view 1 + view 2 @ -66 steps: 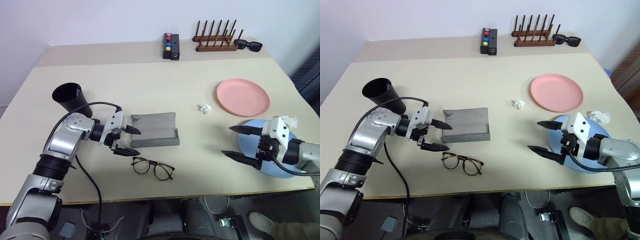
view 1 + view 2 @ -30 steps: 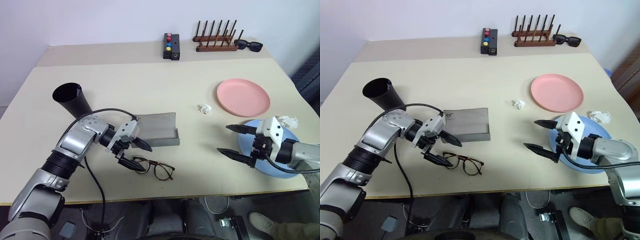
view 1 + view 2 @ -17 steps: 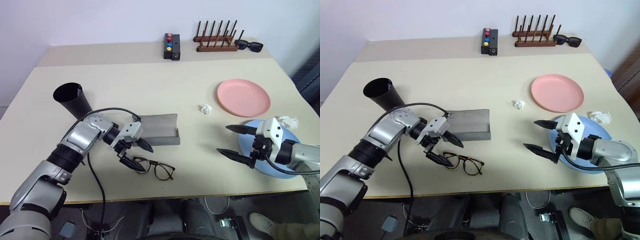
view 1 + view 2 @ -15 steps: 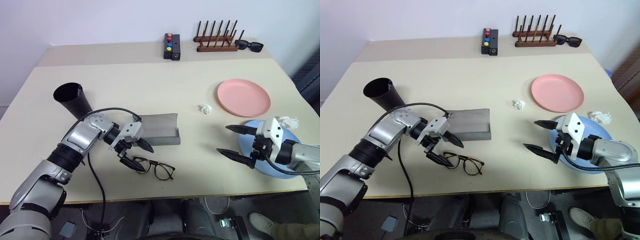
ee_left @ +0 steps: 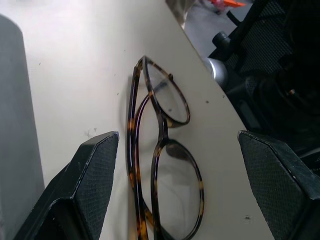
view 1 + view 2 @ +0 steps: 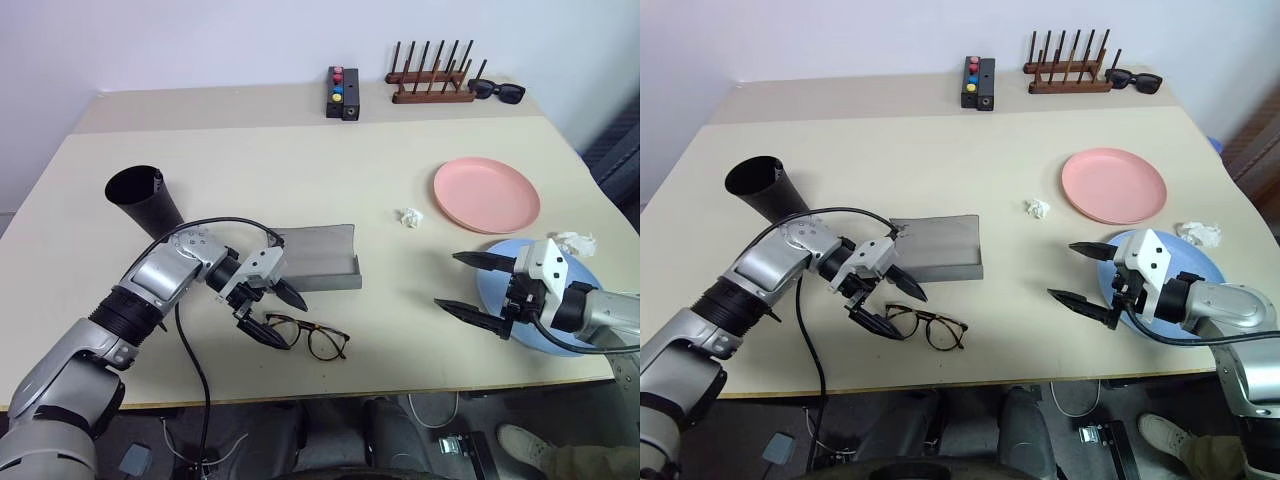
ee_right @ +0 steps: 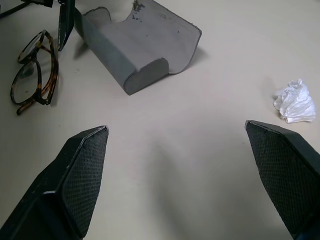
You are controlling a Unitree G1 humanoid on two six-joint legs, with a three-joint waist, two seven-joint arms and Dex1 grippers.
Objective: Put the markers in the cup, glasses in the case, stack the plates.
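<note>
1. The left gripper (image 6: 272, 315) was held with its two black fingers spread apart, poised at the left end of the thin brown-rimmed glasses (image 6: 307, 337), presumably so that the frame could be straddled; nothing was gripped.
2. The glasses lay folded on the beige table (image 6: 300, 170), just in front of the open grey clamshell case (image 6: 315, 258).
3. The right gripper (image 6: 472, 286) was kept wide open and empty, beside the light blue round plate (image 6: 590, 272).
4. The plate's middle was hidden by that arm.
5. Inside the tapered black cup (image 6: 142, 200), only a dark tip could be made out.
</note>
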